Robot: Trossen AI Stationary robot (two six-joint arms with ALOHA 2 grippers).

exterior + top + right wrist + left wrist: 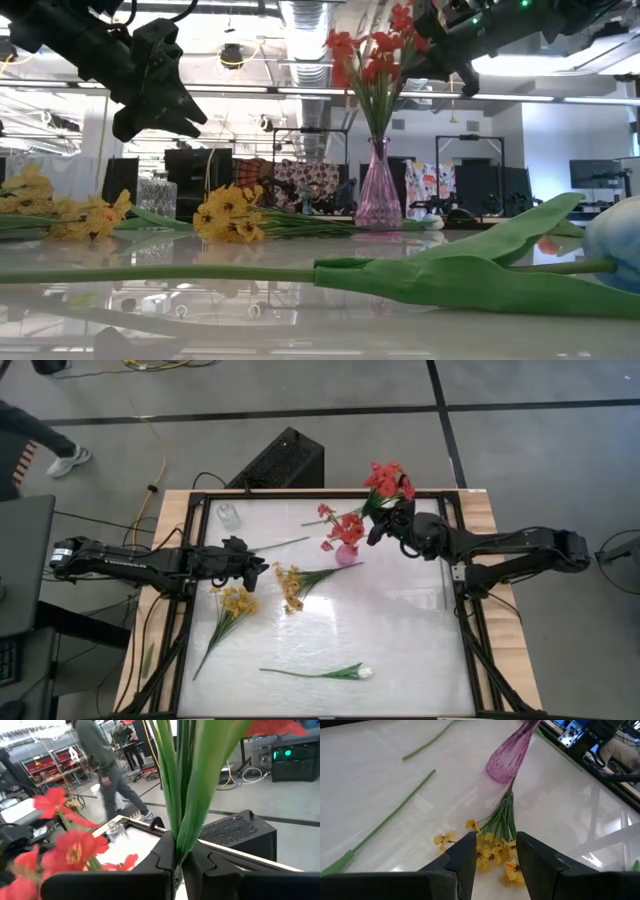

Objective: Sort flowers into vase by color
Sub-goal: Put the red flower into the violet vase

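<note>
A pink glass vase point(347, 553) stands far of the table's middle with red flowers point(343, 527) in it. My right gripper point(381, 526) hovers just right of it, shut on another red flower cluster point(388, 481). Two yellow sprays point(290, 586) point(238, 602) lie flat left of centre. A white tulip point(362, 672) lies near the front edge, and a bare green stem point(280, 544) lies left of the vase. My left gripper point(495, 855) hangs open above the yellow spray point(495, 855) nearer the vase, touching nothing. My right gripper pinches the red cluster's bundle of green stems point(178, 840) between its two fingers. The fingers come level from the table's right and lie across the stems. The cluster is lifted clear of the table, blooms point(403, 18) uppermost; its lower end is hidden by the gripper.
A small clear glass point(228, 513) stands at the far left corner of the white table top point(400, 640). A black box point(285, 460) sits just beyond the far edge. A person point(100, 755) walks in the room behind. Bare table lies at the right and front.
</note>
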